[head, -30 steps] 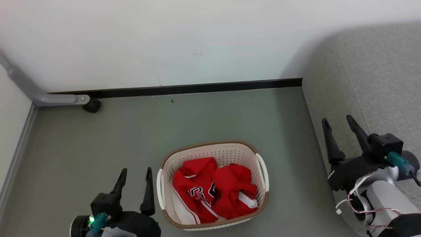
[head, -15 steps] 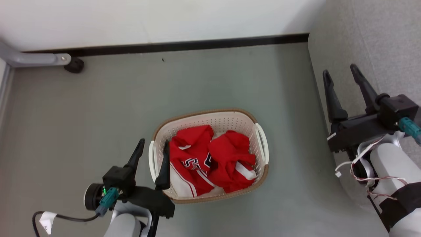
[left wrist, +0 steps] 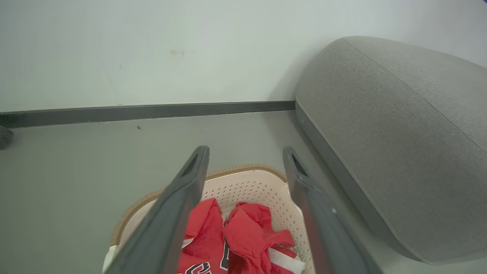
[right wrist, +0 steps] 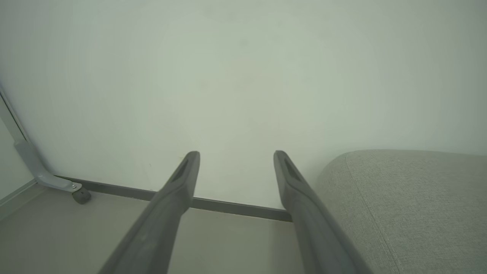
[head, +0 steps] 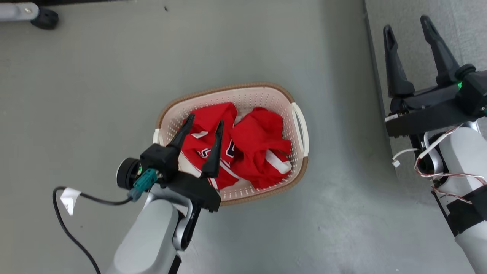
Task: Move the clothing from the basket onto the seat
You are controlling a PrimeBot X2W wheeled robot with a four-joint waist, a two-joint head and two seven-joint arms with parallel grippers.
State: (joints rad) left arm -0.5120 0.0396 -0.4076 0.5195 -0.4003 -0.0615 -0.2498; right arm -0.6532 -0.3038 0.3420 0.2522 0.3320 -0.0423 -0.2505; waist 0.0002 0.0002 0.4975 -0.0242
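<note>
The cream perforated basket with a brown rim sits on the grey floor, holding the red clothing with white trim and block lettering. My left gripper hangs open over the basket's left half, above the lettered garment, nothing between its fingers. In the left wrist view the clothing and the basket lie below the left gripper. My right gripper stands open over the edge of the grey seat. The seat rises to the basket's right. The right wrist view has the right gripper open, the seat beside it.
A grey metal leg with a black caster stands at the far left by the wall. A dark baseboard runs along the white wall behind the basket. A black cable with a white tag trails from my left wrist.
The head camera has tilted down, shifting the whole scene up the picture. My left gripper has moved right, from beside the basket to over its left half. Both grippers stay open.
</note>
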